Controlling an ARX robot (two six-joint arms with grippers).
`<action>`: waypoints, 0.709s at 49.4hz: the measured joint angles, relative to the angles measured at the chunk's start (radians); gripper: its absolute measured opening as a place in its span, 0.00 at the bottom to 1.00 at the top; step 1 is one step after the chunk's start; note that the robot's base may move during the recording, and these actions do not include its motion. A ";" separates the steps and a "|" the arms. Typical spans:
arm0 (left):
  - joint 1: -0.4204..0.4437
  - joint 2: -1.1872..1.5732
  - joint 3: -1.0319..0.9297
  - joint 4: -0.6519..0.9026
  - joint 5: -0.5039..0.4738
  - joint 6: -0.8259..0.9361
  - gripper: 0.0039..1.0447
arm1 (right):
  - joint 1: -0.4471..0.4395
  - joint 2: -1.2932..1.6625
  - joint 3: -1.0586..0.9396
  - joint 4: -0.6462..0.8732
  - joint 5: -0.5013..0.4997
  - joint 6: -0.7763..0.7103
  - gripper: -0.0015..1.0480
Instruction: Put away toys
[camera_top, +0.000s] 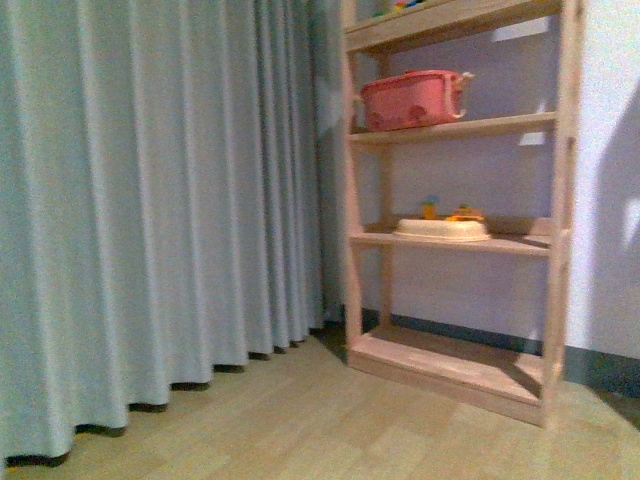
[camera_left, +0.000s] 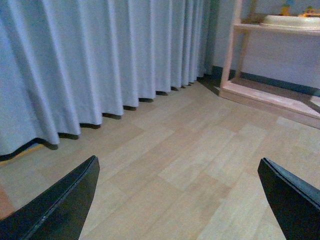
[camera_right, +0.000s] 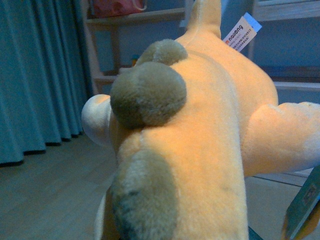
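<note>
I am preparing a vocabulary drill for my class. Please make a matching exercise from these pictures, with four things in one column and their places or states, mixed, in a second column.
Things
1. pink box
2. shallow dish
3. plush toy
4. left gripper

Places or states
A. open, holding nothing
B. on the wooden shelf below the pink box
C. close in front of the right wrist camera
D. one shelf higher than the dish

Pairs: 1-D, 2-B, 3-C, 4-A
</note>
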 joint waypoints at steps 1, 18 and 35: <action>0.000 0.000 0.000 0.000 0.000 0.000 0.94 | 0.000 0.000 0.000 0.000 -0.001 0.000 0.07; 0.000 0.000 0.000 0.000 0.003 0.000 0.94 | 0.000 0.000 0.000 0.000 0.000 0.000 0.07; 0.000 0.000 0.000 0.000 0.003 0.000 0.94 | 0.000 0.000 0.000 0.000 0.000 0.000 0.07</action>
